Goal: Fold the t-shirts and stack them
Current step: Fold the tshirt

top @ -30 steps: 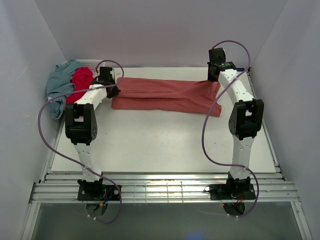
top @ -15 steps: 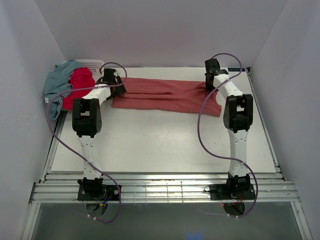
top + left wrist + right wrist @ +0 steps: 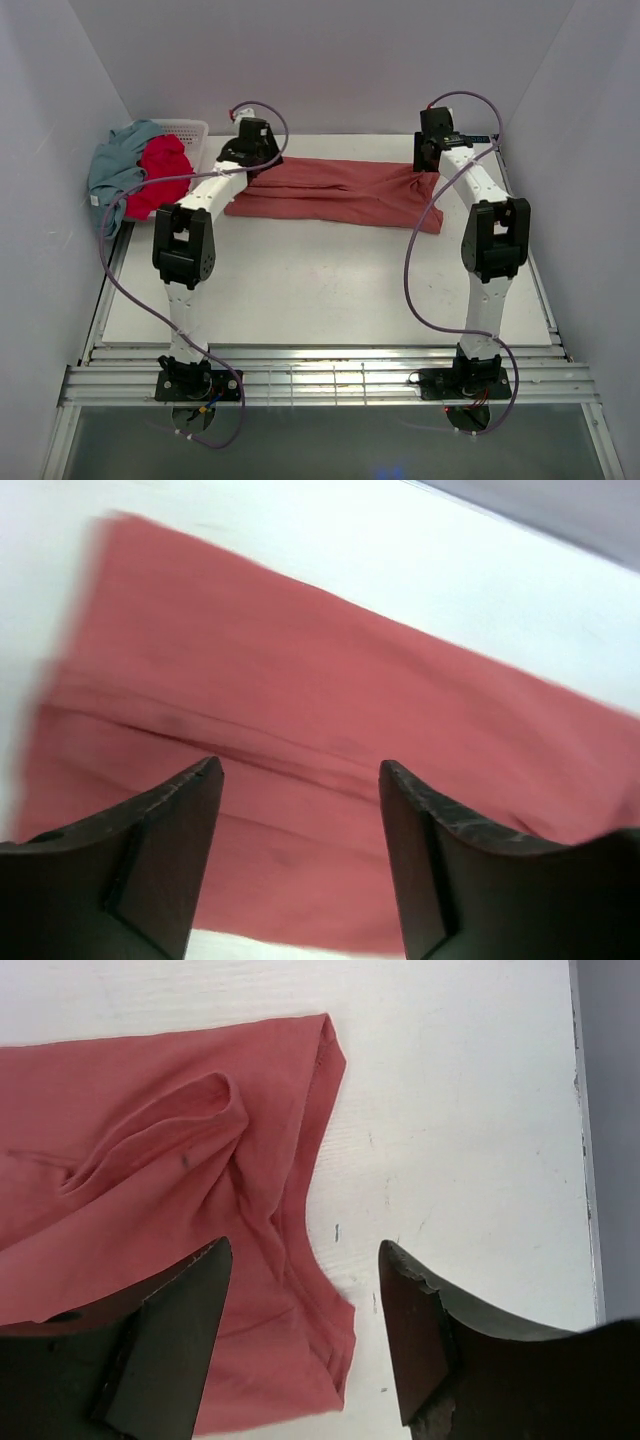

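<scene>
Left claw (image 3: 298,768) rightward, open over t-shirt (image 3: 300,670)

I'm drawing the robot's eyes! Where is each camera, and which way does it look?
Top external: above and behind the bases, looking down at the table; left arm and right arm show whole.
Left wrist: on the left arm, looking down at the salmon-red t-shirt; the left gripper's open fingers show.
Right wrist: above the shirt's right end and table; the right gripper's open fingers show.
Shared: all see that shirt.

The left arm (image 3: 183,245) and right arm (image 3: 493,238) have white links, boxy black joints and black bases. Purple cables (image 3: 406,268) loop alongside. The jaws are scuffed matte black.
</scene>
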Action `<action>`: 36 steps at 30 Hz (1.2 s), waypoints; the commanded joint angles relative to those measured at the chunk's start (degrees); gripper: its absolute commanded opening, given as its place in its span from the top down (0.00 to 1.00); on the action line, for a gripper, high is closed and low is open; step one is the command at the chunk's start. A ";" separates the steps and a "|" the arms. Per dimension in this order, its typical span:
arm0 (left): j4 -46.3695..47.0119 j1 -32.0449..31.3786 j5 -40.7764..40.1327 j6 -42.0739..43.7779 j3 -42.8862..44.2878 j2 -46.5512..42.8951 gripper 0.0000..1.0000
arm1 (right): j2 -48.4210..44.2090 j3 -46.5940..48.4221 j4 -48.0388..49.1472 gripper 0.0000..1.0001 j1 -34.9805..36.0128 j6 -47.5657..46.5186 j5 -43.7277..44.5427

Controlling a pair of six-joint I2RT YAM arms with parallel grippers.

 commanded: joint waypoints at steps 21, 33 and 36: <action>6.39 -9.51 15.28 -2.22 -13.51 -1.83 1.00 | -0.48 -12.73 0.42 0.92 3.34 5.29 -19.98; 6.74 -9.51 13.70 -1.95 -20.89 -2.26 1.00 | 0.58 -13.96 -4.77 0.92 3.25 6.43 -14.36; 7.36 -9.51 12.39 -1.78 -24.67 -2.97 1.00 | -0.22 -16.16 -4.16 0.92 3.25 6.78 -14.18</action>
